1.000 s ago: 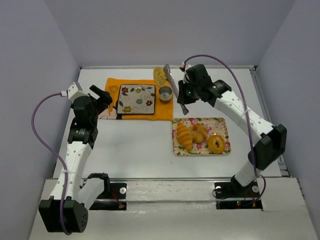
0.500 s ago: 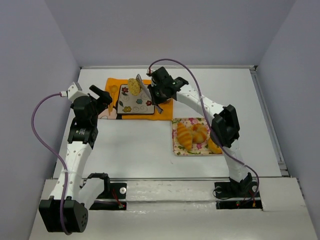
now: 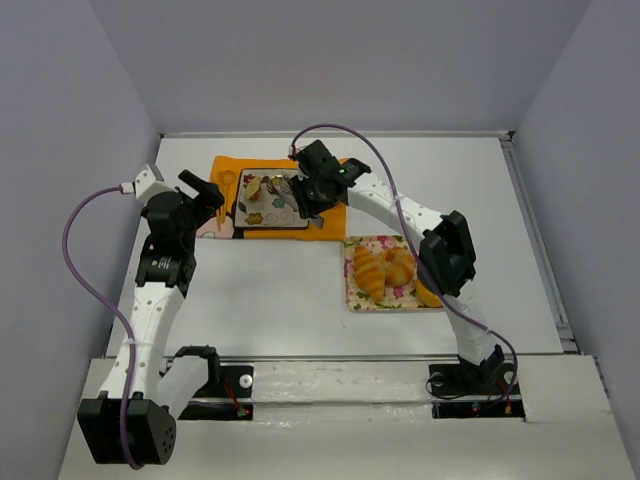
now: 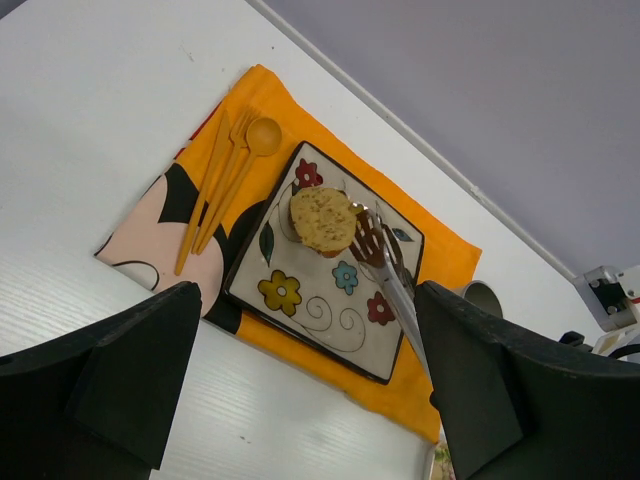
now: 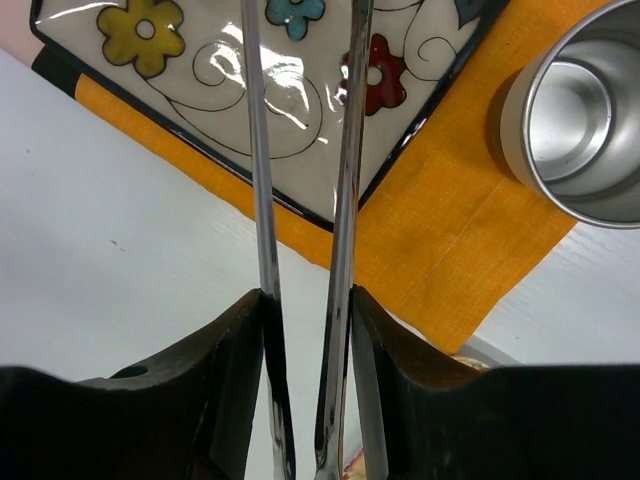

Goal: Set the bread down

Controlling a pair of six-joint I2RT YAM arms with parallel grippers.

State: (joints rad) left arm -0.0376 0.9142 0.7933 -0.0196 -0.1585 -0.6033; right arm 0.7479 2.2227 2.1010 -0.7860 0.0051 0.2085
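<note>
No readable text, labels, brands, numbers or signs in any view. The only print is graphics: the orange placemat (image 4: pixel 452 252) on the far side of the surface carries a cartoon figure in black, pink and red, the square plate (image 4: pixel 322 312) on it has flowers, leaves and swirls, and the tray (image 3: pixel 400 298) to the near right has a floral pattern. None of these shows lettering.
</note>
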